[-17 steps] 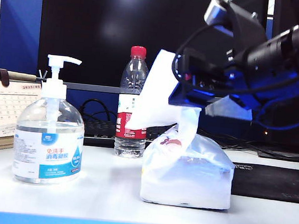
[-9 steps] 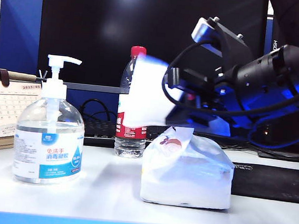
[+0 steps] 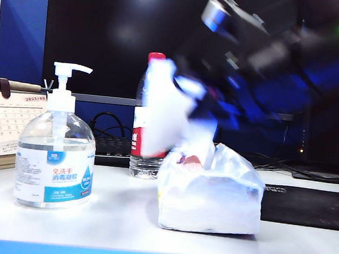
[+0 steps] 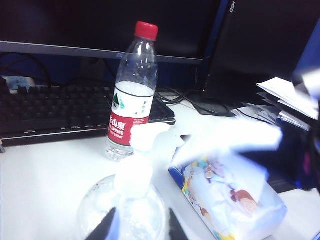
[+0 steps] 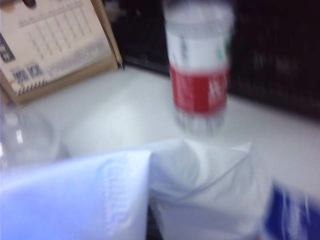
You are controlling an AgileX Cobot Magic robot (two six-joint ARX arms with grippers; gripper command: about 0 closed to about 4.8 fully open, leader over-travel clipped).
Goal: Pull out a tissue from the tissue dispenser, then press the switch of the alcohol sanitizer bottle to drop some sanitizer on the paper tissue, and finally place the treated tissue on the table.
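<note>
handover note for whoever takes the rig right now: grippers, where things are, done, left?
Right gripper: shut on the tissue, above the tissue dispenser; view is blurred.
Left gripper: open, empty, held back from the switch of the alcohol sanitizer bottle.
Dispenser sits mid-table, sanitizer to its left in the exterior view.
Done: tissue gripped, partly drawn.
Left: pull it free, pump sanitizer onto it, lay it on the table.

The water bottle (image 4: 131, 95) has a red label reading "SPRING"; the alcohol sanitizer bottle's (image 3: 55, 158) label carries red Chinese characters.
</note>
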